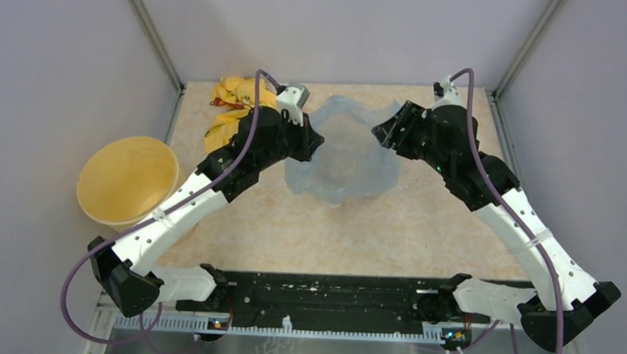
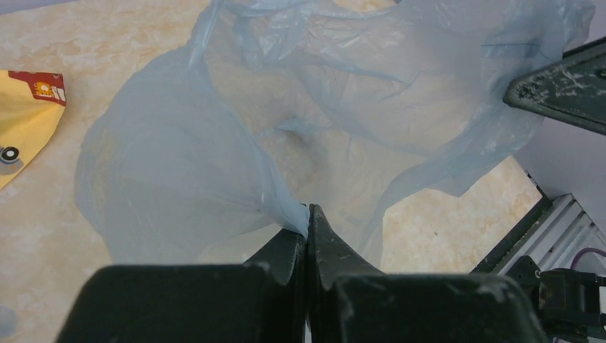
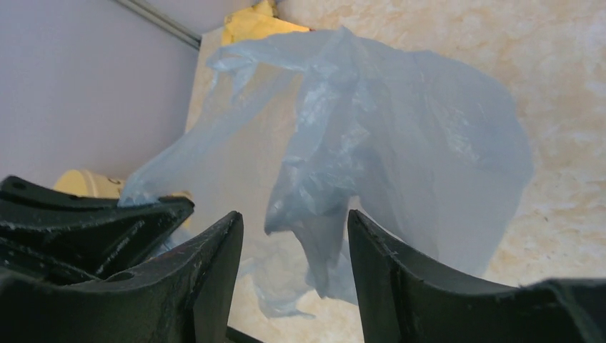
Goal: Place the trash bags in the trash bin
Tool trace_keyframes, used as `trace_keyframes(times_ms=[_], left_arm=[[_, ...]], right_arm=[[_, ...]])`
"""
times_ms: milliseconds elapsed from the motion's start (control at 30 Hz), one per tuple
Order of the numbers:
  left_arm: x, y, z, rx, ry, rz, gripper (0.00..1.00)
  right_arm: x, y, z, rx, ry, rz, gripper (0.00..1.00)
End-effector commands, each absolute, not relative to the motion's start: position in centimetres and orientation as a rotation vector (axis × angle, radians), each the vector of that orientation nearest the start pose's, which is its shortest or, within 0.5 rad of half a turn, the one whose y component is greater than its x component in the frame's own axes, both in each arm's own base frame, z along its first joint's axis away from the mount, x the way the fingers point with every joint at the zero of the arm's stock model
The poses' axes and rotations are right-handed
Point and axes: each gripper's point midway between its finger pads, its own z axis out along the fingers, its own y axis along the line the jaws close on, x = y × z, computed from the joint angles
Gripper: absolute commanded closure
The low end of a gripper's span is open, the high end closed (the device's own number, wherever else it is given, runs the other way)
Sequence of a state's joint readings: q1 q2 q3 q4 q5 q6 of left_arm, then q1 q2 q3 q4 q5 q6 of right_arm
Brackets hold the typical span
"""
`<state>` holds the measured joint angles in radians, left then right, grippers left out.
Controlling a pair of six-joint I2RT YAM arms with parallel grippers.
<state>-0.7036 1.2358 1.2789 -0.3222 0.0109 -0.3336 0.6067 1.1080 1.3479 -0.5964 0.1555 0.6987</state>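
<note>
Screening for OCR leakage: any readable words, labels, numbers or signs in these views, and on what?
None readable.
Red patch on the yellow cloth: pale marks, too blurred to read.
Trash bag and trash bin: no print visible.

trash bag [image 1: 345, 156]: pale blue-grey, translucent
trash bin [image 1: 127, 177]: pale yellow, plain
cloth [image 1: 232, 102]: yellow w/ red + grey marks
desk [image 1: 387, 236]: beige, marbled w/ white veins
arms [image 1: 173, 212]: blk + white

Crumpled yellow cloth [image 1: 238, 90] at the beige marbled table's [image 1: 420, 229] far-left corner
</note>
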Motion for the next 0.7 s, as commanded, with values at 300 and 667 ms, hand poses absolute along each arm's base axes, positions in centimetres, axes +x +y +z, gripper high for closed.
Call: trace_keyframes(times_ms=[300, 667], left_arm=[[29.3, -24.7, 34.6, 0.264, 1.819, -0.669, 1.0], [29.8, -22.0, 36.2, 0.172, 1.805, -0.547, 0.52]], right_arm=[[32.6, 18.6, 37.0, 0.296, 1.865, 0.58, 0.62], [32.7, 19.6, 43.5, 0.006, 1.751, 0.545, 1.0]])
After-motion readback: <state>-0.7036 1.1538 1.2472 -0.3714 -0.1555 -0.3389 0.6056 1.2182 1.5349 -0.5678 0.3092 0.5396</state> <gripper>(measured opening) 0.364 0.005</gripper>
